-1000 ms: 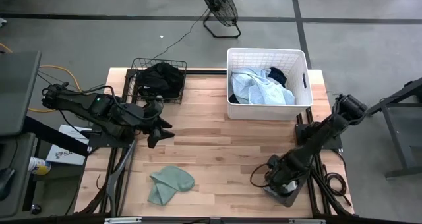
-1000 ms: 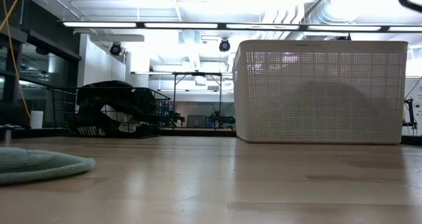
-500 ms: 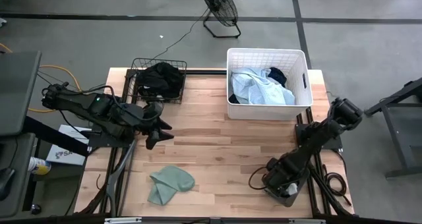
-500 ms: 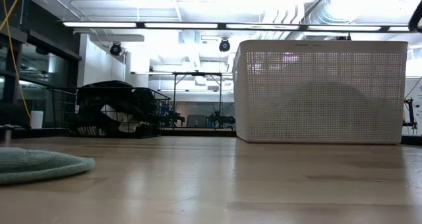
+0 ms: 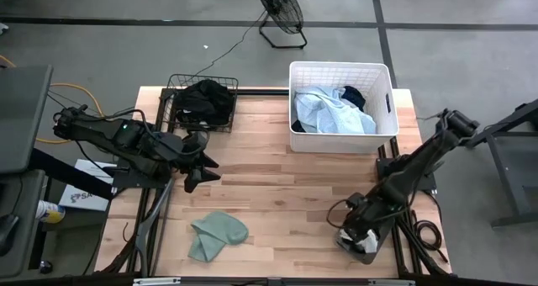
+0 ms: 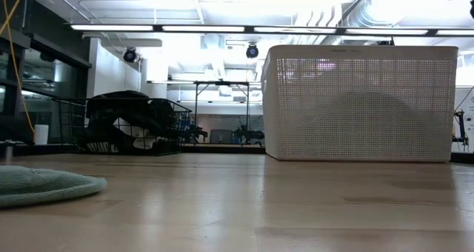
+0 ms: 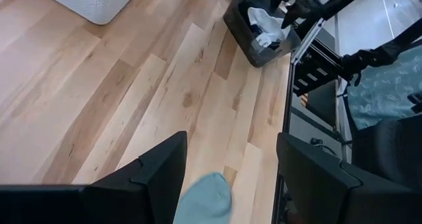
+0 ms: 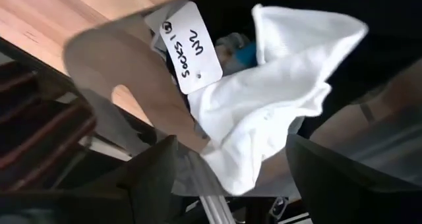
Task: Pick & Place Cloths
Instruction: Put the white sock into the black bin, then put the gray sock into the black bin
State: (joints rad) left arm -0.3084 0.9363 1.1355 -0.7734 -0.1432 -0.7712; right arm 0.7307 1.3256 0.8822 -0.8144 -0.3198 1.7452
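Note:
A sage green cloth lies bunched on the wooden table near its front edge, and shows in the low view. My left gripper hangs open above the table's left half, the green cloth below and beyond its fingers. My right gripper is open over a small grey bin at the table's near right corner. A white cloth lies crumpled in that bin, under the gap between the fingers. I see no touch.
A white plastic basket at the far right holds pale blue and dark cloths. A black wire basket at the far left holds black cloths. The bin carries a label reading socks. Bare wood lies between the arms.
My right arm has lifted away from the grey bin, its elbow swinging out toward the table's right edge. The white cloth stays in the bin. The left arm and the green cloth have kept still.

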